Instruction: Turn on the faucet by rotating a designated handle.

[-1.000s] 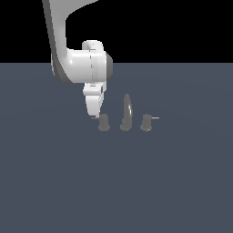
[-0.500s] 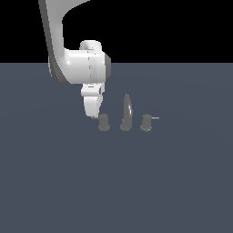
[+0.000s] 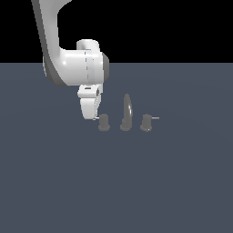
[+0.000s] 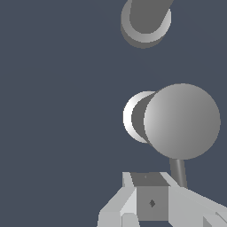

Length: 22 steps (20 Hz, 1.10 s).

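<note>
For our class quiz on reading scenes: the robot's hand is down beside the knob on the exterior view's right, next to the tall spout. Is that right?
Not quite. The exterior view shows the hand down beside the handle on that view's left; the twin knob on the right stands alone. The spout rises between them.

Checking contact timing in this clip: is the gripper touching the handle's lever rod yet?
Cannot tell. In the exterior view the gripper overlaps the rod end beside the handle; the wrist view shows the rod running behind a finger, no plain contact or gap.

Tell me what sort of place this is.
Likely a bare simulated test scene, not a real room: a flat grey floor, a black void behind, and only a small grey faucet beside the robot's tool.
</note>
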Tool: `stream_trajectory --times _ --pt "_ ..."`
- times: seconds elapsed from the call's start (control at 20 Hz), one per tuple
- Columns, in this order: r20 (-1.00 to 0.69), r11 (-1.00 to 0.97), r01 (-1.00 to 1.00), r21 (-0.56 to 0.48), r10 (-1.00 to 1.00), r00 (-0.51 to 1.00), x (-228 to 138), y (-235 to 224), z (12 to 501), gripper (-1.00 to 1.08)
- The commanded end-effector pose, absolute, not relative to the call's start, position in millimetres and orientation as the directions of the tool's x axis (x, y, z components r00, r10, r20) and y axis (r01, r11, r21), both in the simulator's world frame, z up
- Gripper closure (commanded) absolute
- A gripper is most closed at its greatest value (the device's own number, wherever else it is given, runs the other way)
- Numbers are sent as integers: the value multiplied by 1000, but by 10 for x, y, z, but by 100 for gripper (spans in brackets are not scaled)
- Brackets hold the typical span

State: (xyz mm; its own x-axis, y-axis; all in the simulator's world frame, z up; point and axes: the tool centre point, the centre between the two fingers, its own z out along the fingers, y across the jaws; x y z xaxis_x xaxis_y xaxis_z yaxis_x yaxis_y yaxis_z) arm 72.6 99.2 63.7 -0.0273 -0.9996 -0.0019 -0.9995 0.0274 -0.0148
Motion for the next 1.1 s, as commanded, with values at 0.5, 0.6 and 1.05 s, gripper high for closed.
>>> stream_trajectory --times 0.5,0.6,1.05 --pt "0 24 -1000 -1 -1000 -24 318 963 636 108" --pt "0 24 -1000 -1 -1000 -24 286 960 640 108" --pt "-2 20 -1000 -2 -1000 -20 151 742 635 108"
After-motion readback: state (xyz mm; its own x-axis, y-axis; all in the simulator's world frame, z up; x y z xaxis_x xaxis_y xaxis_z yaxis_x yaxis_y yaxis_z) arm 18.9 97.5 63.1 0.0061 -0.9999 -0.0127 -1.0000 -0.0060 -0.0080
